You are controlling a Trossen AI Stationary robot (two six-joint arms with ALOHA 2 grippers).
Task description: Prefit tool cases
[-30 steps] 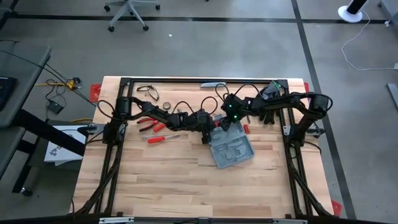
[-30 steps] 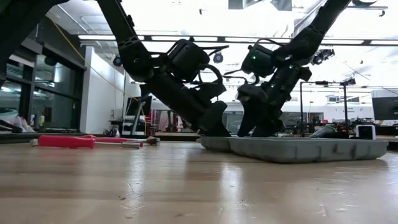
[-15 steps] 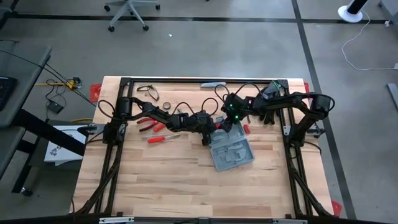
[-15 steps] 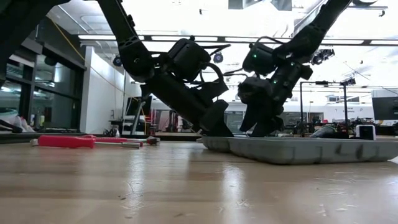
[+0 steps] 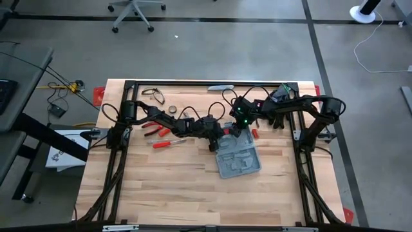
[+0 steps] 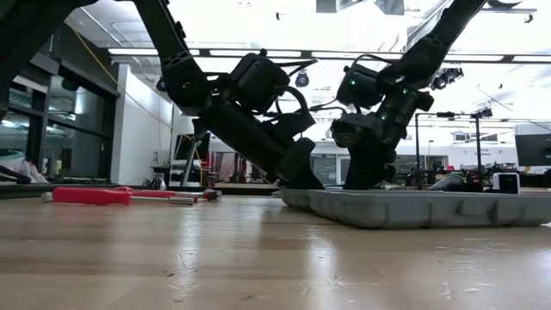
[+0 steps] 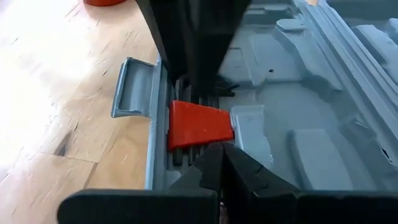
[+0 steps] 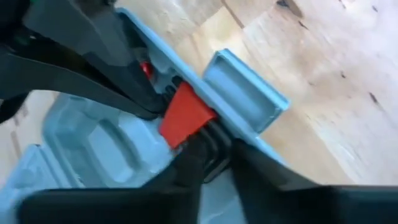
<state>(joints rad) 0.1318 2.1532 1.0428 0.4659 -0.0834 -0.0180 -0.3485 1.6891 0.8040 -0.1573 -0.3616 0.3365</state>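
The right gripper (image 5: 233, 131) reaches down to the far edge of the open tool case (image 5: 239, 156), near the middle of the table (image 5: 167, 187). In its wrist view its two dark fingers (image 8: 193, 155) stand close on either side of a red holder block (image 8: 183, 113) that carries a set of thin dark rods, seated in a slot of the case just inside the small latch tab (image 8: 245, 90); whether the fingers actually press on that block I cannot tell, since their tips are partly hidden behind it. The left gripper (image 5: 214, 140) meets the same corner of the case from the other side, its fingers (image 7: 214, 168) drawn together with no gap between them, the tips resting right at the edge of the red block (image 7: 199, 126). In the low view both grippers come down onto the rim of the case (image 6: 422, 207), the left arm slanting in, the right one standing more upright. The case lies flat and opened out, blue-grey, its moulded recesses facing up. To the left of it on the table lie loose red-handled tools: a screwdriver (image 5: 166, 142) and a pair of pliers (image 5: 154, 127). Another small red piece (image 5: 254, 133) sits just beside the right gripper. At the far edge of the table rest a slim grey-blue bar (image 5: 221, 87) and a pair of dark-framed glasses (image 5: 152, 94).
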